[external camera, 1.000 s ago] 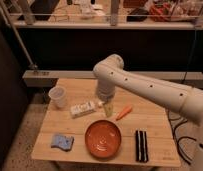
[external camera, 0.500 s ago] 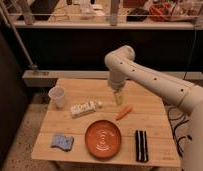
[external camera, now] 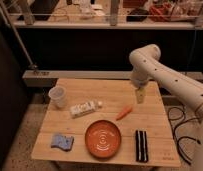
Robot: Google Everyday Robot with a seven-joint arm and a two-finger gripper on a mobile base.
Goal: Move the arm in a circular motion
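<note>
The arm (external camera: 170,80) rises toward 12 o'clock from the gripper (external camera: 140,96), then runs down toward 4 o'clock, and the gripper hangs over the right part of the table (external camera: 110,92); how far open it is I cannot tell.

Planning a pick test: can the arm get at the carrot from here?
Probably yes. The gripper on the arm hangs over the table just beyond the carrot, with nothing between them; the plate and white package lie further left.

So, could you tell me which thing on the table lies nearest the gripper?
The orange carrot, lying just beside the gripper over the table's far right; the plate, bottle and cup lie farther off.
</note>
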